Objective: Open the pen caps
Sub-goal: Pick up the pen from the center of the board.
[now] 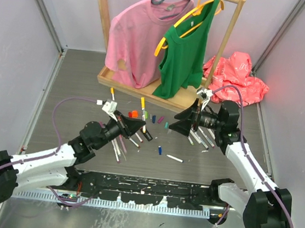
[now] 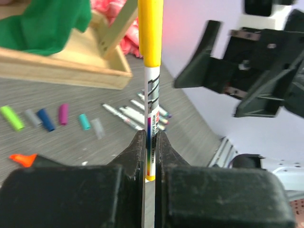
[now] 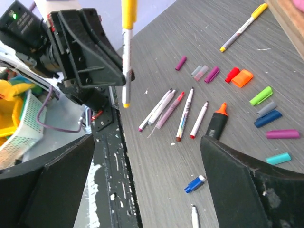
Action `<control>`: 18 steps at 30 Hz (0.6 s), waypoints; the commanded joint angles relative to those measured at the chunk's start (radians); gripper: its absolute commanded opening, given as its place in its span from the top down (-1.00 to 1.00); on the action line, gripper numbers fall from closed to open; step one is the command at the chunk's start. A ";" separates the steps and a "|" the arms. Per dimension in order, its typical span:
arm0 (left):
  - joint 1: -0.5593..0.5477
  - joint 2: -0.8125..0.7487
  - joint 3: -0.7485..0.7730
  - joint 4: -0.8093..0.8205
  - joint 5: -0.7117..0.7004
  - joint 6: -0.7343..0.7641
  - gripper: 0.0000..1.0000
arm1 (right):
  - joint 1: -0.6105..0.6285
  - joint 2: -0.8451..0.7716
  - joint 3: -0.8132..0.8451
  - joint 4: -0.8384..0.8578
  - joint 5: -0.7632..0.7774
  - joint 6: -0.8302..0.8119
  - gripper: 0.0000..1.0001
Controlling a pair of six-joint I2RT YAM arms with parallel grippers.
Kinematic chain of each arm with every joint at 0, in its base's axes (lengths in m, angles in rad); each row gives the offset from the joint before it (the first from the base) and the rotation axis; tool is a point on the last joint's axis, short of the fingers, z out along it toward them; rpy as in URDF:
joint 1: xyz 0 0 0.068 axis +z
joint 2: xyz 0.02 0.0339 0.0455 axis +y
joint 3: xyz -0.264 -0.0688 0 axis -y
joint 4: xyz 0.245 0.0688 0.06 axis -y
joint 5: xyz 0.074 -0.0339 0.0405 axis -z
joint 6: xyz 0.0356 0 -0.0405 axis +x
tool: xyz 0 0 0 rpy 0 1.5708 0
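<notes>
The left gripper [image 2: 149, 145] is clenched on the lower end of a white marker [image 2: 152, 114], holding it upright above the table [image 1: 79, 83]. The yellow cap [image 2: 151, 28] sits on the marker's upper end, not yet pulled off. The right gripper [image 1: 180, 121] hangs just beside it, level with the cap, fingers spread wide and grasping nothing; the cap stands apart from both fingers. On the table beyond, loose caps lie in a scattered row: green [image 3: 261, 96], blue [image 3: 267, 118], purple [image 3: 282, 134], teal [image 3: 278, 158] and red [image 3: 232, 74]. Near them several bare markers [image 3: 183, 111] lie side by side, next to an orange highlighter [image 3: 217, 121]. A second yellow-capped marker [image 3: 243, 27] lies well apart from them.
</notes>
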 commanded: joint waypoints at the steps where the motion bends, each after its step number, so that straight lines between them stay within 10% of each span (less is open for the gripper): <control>1: -0.121 0.032 0.020 0.224 -0.197 0.040 1.00 | -0.004 -0.010 -0.061 0.382 -0.015 0.347 -1.00; 12: -0.352 0.271 0.162 0.312 -0.408 0.100 1.00 | 0.008 0.000 -0.127 0.532 -0.013 0.377 -0.99; 18: -0.397 0.340 0.213 0.313 -0.437 0.098 1.00 | 0.034 0.000 -0.097 0.354 0.034 0.250 -0.41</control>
